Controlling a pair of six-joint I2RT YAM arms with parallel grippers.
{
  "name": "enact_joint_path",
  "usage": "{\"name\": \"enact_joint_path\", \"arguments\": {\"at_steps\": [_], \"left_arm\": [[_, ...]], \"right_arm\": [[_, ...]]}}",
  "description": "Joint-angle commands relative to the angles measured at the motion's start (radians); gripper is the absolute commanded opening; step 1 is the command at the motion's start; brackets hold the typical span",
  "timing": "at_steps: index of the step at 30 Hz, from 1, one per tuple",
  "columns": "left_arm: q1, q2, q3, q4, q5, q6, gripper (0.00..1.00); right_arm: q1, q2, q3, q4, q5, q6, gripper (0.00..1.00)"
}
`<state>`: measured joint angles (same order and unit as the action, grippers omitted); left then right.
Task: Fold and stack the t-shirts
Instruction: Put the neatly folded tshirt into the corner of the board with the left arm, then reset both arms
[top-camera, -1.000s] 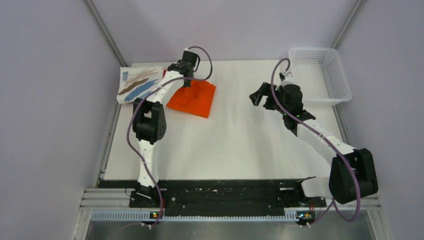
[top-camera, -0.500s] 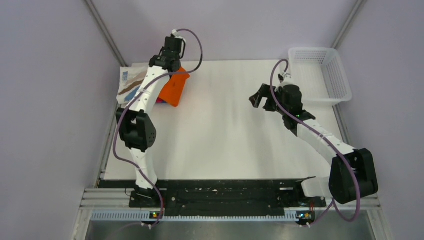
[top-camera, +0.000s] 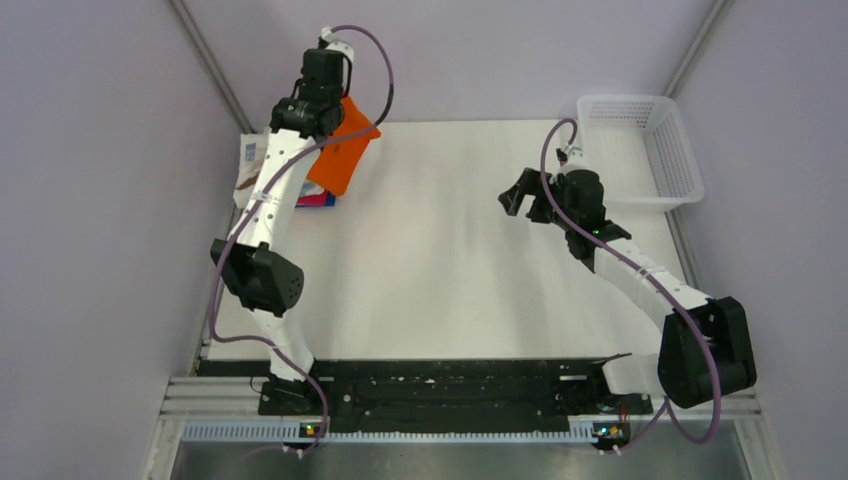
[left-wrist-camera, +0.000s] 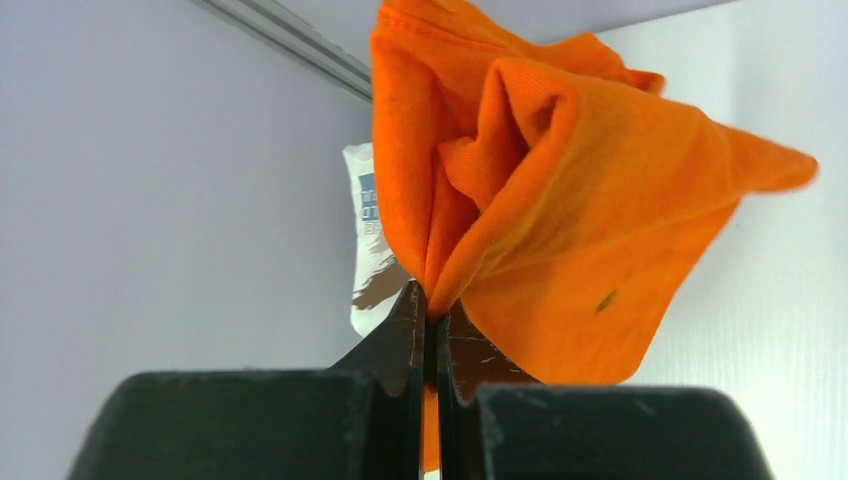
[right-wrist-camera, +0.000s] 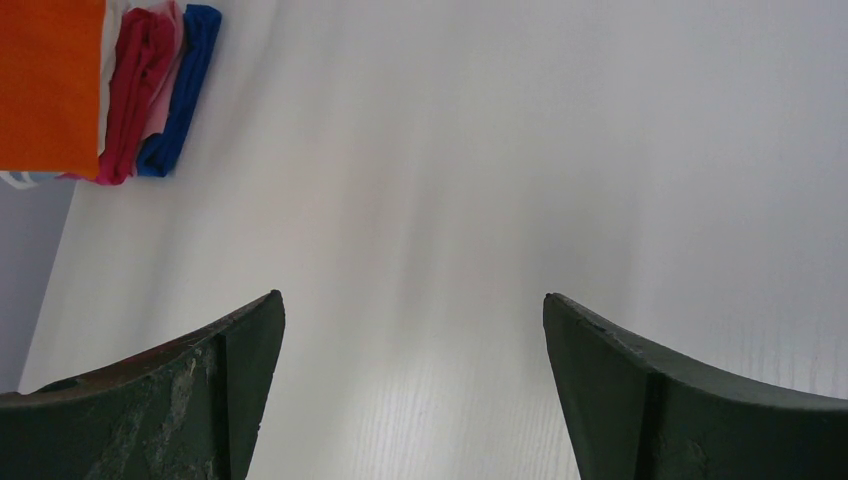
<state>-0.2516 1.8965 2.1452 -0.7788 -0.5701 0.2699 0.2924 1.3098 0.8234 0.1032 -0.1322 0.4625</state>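
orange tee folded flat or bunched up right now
Bunched, not flat: the orange tee hangs in loose folds from the shut left gripper, over the stack. Whether it touches the stack, cannot tell.

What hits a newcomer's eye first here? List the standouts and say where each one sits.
The bright orange t-shirt dangles pinched in the shut left tool, held up over the folded stack at the far left corner of the table. The right tool hangs wide open and empty right of mid-table, not far from the white mesh basket in the far right corner.
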Motion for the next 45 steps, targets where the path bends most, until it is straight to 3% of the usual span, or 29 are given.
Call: {"name": "enact_joint_path", "arguments": {"at_steps": [1,8,17,23,29,32,33,35,36,37,40,45], "left_arm": [[0.038,-0.077,0.002,0.084,-0.05,0.042,0.0],[0.144,0.027,-0.008,0.099,-0.007,0.001,0.0],[0.326,0.264,0.172,0.101,0.06,-0.083,0.0],[0.429,0.355,0.213,0.089,0.119,-0.191,0.0],[0.452,0.387,0.215,0.075,0.167,-0.229,0.0],[0.453,0.391,0.213,0.071,0.15,-0.247,0.16],[0.453,0.391,0.216,0.063,0.135,-0.256,0.28],[0.453,0.38,0.214,0.049,0.128,-0.266,0.76],[0.453,0.371,0.214,0.042,0.125,-0.267,0.93],[0.453,0.362,0.213,0.035,0.123,-0.267,0.98],[0.45,0.298,0.208,0.01,0.144,-0.326,0.99],[0.434,0.115,0.081,0.016,0.345,-0.442,0.99]], "right_arm": [[0.005,-0.009,0.015,0.017,0.016,-0.013,0.99],[0.005,0.017,0.036,-0.013,0.053,-0.023,0.99],[0.004,0.063,0.059,-0.047,0.099,-0.035,0.99],[0.005,0.106,0.073,-0.061,0.1,-0.035,0.99],[0.004,0.123,0.079,-0.063,0.102,-0.036,0.99],[0.005,0.129,0.083,-0.069,0.107,-0.037,0.99],[0.005,0.13,0.084,-0.071,0.107,-0.037,0.99],[0.004,0.133,0.088,-0.079,0.109,-0.038,0.99],[0.005,0.132,0.09,-0.081,0.112,-0.037,0.99],[0.005,0.13,0.091,-0.085,0.112,-0.037,0.99],[0.005,0.106,0.086,-0.091,0.112,-0.032,0.99],[0.004,0.019,0.036,-0.099,0.129,-0.001,0.99]]}}
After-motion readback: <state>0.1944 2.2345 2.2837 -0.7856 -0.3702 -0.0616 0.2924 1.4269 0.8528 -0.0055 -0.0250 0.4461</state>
